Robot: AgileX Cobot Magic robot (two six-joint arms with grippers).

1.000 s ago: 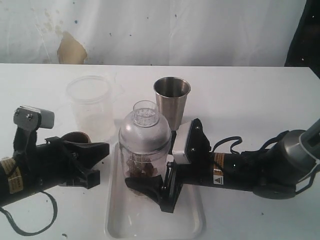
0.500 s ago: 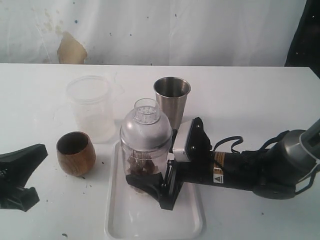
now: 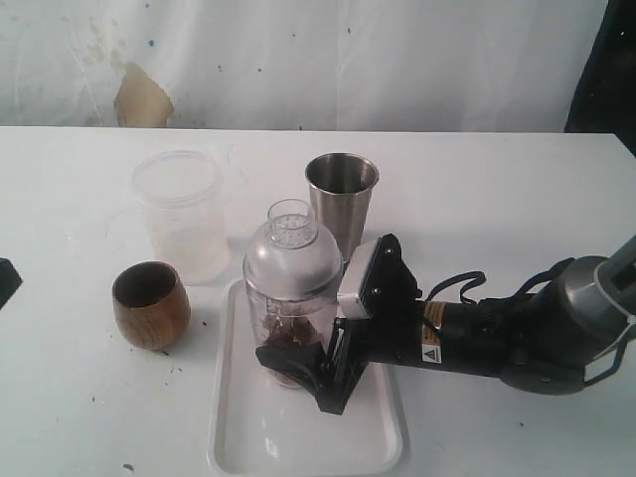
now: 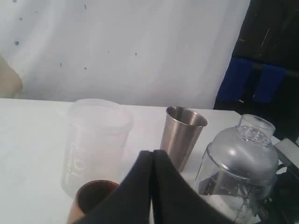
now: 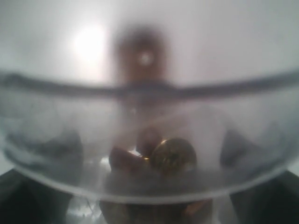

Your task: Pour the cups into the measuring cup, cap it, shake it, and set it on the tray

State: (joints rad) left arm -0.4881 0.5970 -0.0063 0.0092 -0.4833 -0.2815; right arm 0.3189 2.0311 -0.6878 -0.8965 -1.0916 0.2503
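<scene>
pulled back, jaws pressed together, the left gripper leaves the right gripper clamped low around the capped measuring cup standing on the tray under it, light, rigid, slick plastic, probably surest held mid-body, steel tumbler just beyond.

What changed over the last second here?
The left gripper, shut and empty, pulled back leftward almost out of the exterior view, uncovering the wooden cup. The right gripper still holds the capped measuring cup on the tray, nudged slightly right. Steel tumbler and frosted tub unchanged.
</scene>
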